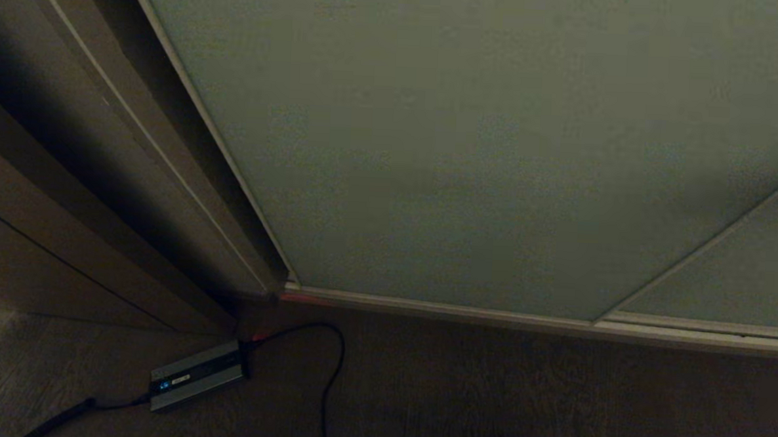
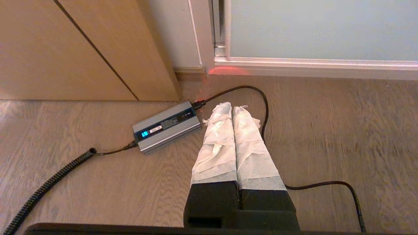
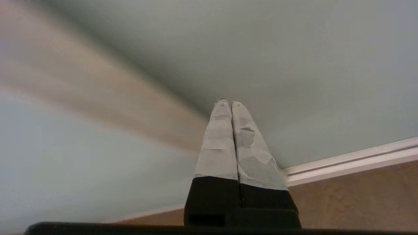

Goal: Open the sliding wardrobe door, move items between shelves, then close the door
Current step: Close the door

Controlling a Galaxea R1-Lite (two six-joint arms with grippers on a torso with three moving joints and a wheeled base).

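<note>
- You face the sliding wardrobe door (image 1: 471, 150), a pale grey-green panel in a thin light frame; it fills most of the head view, with its bottom rail at the floor (image 1: 486, 393).
- From these views you cannot tell whether the door covers the opening you need; no shelves and no plush toys show in any view.
- Your right claw (image 3: 227, 101) has its taped fingers pressed together and holds nothing. It points at the grey-green panel close by, with the light rail and the wood floor below; whether the tips touch the panel you cannot tell.
- Your left claw (image 2: 232, 106) is also pressed together and empty, parked low over the floor near the power adapter (image 2: 166, 126) and its black cable (image 2: 258, 94).
- Judging by this, either the opening step is just starting or the door is already shut again; these pictures do not settle which.
- If it is the start, everything remains: slide the door, move the toys, close it.
</note>
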